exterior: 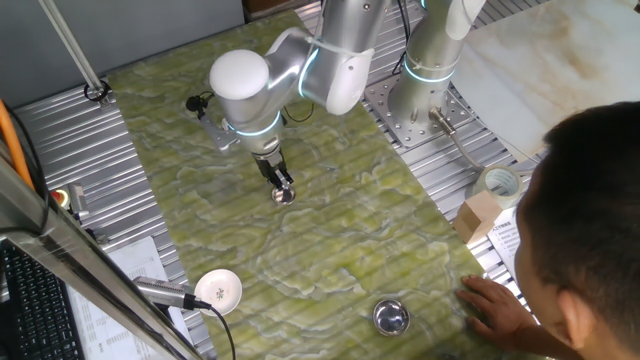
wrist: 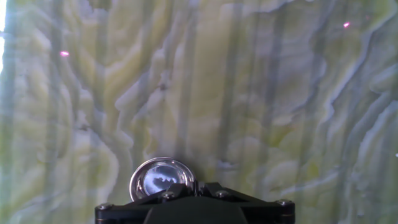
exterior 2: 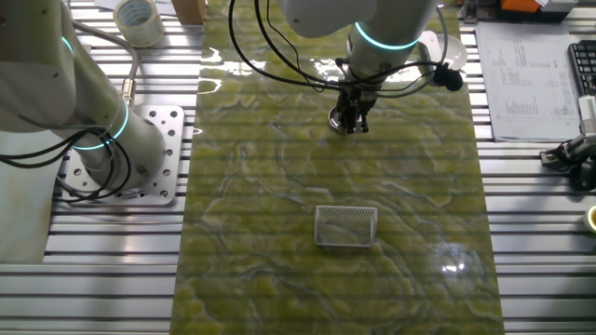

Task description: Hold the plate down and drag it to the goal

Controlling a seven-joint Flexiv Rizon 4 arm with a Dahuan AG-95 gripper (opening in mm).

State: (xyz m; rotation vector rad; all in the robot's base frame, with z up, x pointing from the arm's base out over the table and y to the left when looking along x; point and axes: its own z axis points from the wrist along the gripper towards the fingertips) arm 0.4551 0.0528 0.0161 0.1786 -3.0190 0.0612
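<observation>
— Plate [wrist: 161, 178] position? I see it on the green marbled mat [exterior: 330, 220].

— Mid-mat, directly under the gripper [exterior: 285, 193], which bears straight down on its edge, likely so friction carries the dish along during a drag.

— Jaws?

— Closed; the fingertips are in view. The metal bowl [exterior: 391, 317] sits well apart.

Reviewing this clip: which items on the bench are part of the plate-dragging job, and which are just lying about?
Part of the job:
- plate, small and silver
- gripper, tip down on the plate

Lying about:
- metal bowl
- white disc
- wire basket
- tape roll
- papers
</observation>
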